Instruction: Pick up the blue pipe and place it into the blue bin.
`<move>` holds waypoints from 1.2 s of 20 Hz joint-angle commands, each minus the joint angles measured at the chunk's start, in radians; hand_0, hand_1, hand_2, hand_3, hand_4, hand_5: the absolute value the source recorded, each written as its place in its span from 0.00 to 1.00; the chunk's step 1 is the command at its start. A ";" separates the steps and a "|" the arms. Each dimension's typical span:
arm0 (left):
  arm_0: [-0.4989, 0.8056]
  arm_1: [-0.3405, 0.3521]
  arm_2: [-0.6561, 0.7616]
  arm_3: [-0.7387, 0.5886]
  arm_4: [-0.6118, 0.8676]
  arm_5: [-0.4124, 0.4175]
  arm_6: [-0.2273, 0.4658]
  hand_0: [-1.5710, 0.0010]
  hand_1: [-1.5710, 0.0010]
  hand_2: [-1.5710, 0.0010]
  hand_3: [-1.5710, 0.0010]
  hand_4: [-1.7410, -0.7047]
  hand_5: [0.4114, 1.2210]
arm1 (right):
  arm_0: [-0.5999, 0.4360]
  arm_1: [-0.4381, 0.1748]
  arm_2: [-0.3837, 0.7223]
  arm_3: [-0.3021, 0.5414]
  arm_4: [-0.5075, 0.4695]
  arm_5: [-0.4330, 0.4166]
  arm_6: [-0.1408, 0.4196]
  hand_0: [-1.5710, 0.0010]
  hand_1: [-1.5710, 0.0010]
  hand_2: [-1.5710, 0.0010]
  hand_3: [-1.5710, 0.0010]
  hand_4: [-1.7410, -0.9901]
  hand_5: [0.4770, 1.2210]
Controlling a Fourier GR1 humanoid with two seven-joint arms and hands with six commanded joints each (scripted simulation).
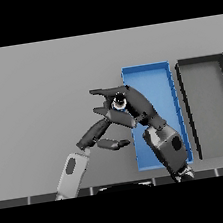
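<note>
I see right robot hand [133, 105] clenched around pipe [118, 103], end-on, at left rim of blue bin [157, 84]. Left robot hand [103, 127] relaxed, beside it over tabletop [41, 103]. Dark bin [208, 104] right.

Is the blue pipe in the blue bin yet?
Not yet. The right hand holds the pipe at the blue bin's left edge.

Before me lies a flat, plain grey counter [38, 84], evenly lit and matte, filling most of my view. On it at my right rests a dark grey rectangular bin with black walls [188, 112], lying lengthwise away from me. No walls or windows show.
</note>
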 commanded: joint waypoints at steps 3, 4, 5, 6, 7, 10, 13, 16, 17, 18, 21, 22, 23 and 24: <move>0.004 -0.009 -0.008 0.003 -0.004 0.000 0.040 1.00 1.00 1.00 1.00 0.81 0.03 | -0.156 -0.200 -0.081 -0.004 -0.092 -0.157 -0.001 0.00 0.00 0.00 0.00 0.00 1.00; 0.008 0.000 -0.004 -0.004 -0.007 0.002 0.030 1.00 1.00 1.00 1.00 0.81 0.03 | -0.182 -0.282 -0.100 0.005 -0.113 -0.211 0.001 0.00 0.00 0.00 0.00 0.00 1.00; 0.002 -0.001 -0.002 -0.005 -0.005 0.002 0.041 1.00 1.00 1.00 1.00 0.81 0.02 | -0.202 -0.363 -0.106 0.020 -0.131 -0.266 0.001 0.00 0.00 0.00 0.00 0.00 1.00; 0.001 0.009 0.002 -0.005 -0.004 -0.001 0.032 1.00 1.00 1.00 1.00 0.82 0.02 | -0.221 -0.443 -0.117 0.034 -0.173 -0.315 0.001 0.00 0.00 0.00 0.00 0.00 1.00; 0.006 0.016 0.005 -0.003 0.002 -0.010 0.034 1.00 1.00 1.00 1.00 0.82 0.02 | -0.212 -0.519 -0.123 0.041 -0.224 -0.361 0.002 0.00 0.00 0.00 0.00 0.00 1.00; -0.002 0.019 0.009 -0.007 0.005 -0.007 0.020 1.00 1.00 1.00 1.00 0.82 0.00 | -0.170 -0.672 -0.158 0.067 -0.305 -0.426 0.003 0.00 0.00 0.00 0.00 0.00 1.00; -0.004 0.037 0.012 -0.003 -0.005 -0.007 0.006 1.00 1.00 1.00 1.00 0.84 0.00 | -0.011 -0.779 -0.179 0.016 -0.371 -0.481 0.003 0.00 0.00 0.00 0.00 0.00 1.00; 0.013 0.044 0.002 -0.002 -0.017 -0.004 -0.016 1.00 1.00 1.00 1.00 0.84 0.01 | 0.182 -0.792 -0.187 -0.073 -0.393 -0.551 0.002 0.00 0.00 0.00 0.00 0.00 1.00; 0.005 0.044 0.002 0.005 -0.021 0.000 -0.017 1.00 1.00 1.00 1.00 0.85 0.01 | 0.253 -0.792 -0.186 -0.090 -0.395 -0.561 0.001 0.00 0.00 0.00 0.00 0.00 1.00; -0.004 0.031 -0.007 0.010 -0.026 0.003 -0.002 1.00 1.00 1.00 1.00 0.84 0.01 | 0.307 -0.790 -0.188 -0.093 -0.397 -0.581 0.000 0.00 0.00 0.00 0.00 0.00 1.00; 0.028 0.029 -0.019 -0.013 -0.008 -0.003 -0.005 1.00 1.00 1.00 1.00 0.83 0.01 | 0.493 -0.781 -0.161 -0.109 -0.394 -0.642 -0.002 0.00 0.00 0.00 0.00 0.00 1.00; 0.030 0.032 -0.019 -0.021 -0.003 -0.003 0.001 1.00 1.00 1.00 1.00 0.83 0.01 | 0.532 -0.769 -0.149 -0.106 -0.392 -0.662 -0.001 0.00 0.00 0.00 0.00 0.00 1.00; 0.032 0.030 -0.021 -0.017 -0.004 0.001 0.011 1.00 1.00 1.00 1.00 0.83 0.02 | 0.569 -0.766 -0.127 -0.112 -0.380 -0.700 0.002 0.00 0.00 0.00 0.00 0.00 1.00; 0.031 0.029 -0.022 -0.028 0.002 0.002 0.018 1.00 1.00 1.00 1.00 0.83 0.02 | 0.607 -0.763 -0.105 -0.109 -0.375 -0.716 -0.001 0.00 0.00 0.00 0.00 0.00 1.00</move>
